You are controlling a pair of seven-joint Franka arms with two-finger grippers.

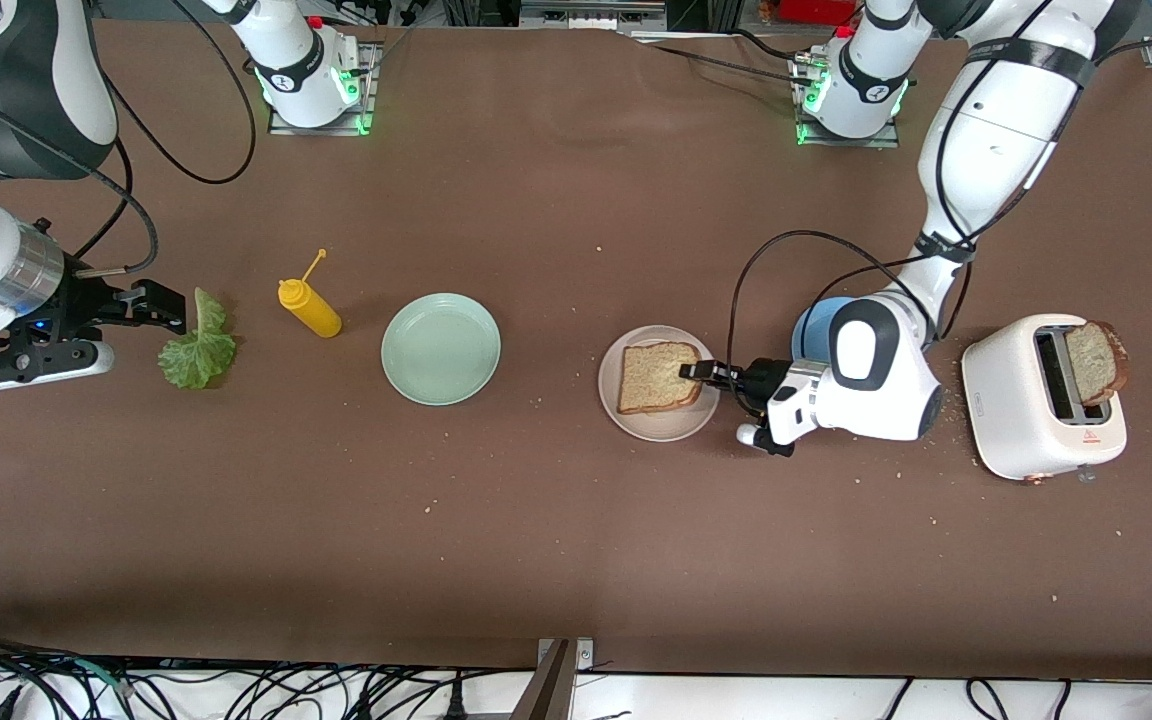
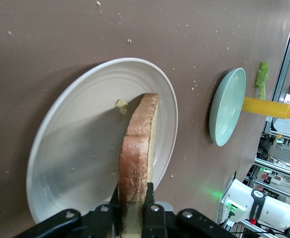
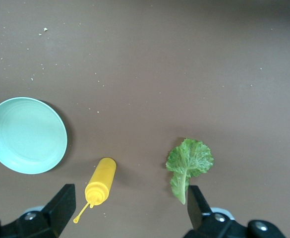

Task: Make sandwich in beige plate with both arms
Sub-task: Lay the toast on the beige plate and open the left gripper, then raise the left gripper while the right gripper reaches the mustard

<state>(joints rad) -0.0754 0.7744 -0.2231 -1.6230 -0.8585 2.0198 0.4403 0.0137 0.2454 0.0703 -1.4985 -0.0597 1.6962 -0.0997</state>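
A slice of brown bread [image 1: 658,377] lies flat over the beige plate [image 1: 636,425]. My left gripper [image 1: 696,372] is shut on the slice's edge at the side toward the left arm's end of the table. In the left wrist view the slice [image 2: 137,158] shows edge-on between the gripper's [image 2: 133,208] fingers, over the plate [image 2: 70,163]. A second slice [image 1: 1096,360] stands in the white toaster [image 1: 1036,420]. A green lettuce leaf [image 1: 198,347] lies near the right arm's end. My right gripper [image 1: 168,308] is open and empty over the table beside the leaf [image 3: 189,161].
A mint-green plate [image 1: 441,348] sits mid-table with a yellow squeeze bottle [image 1: 310,307] beside it, toward the lettuce. A blue plate [image 1: 814,318] is mostly hidden by the left arm. Crumbs are scattered on the brown table.
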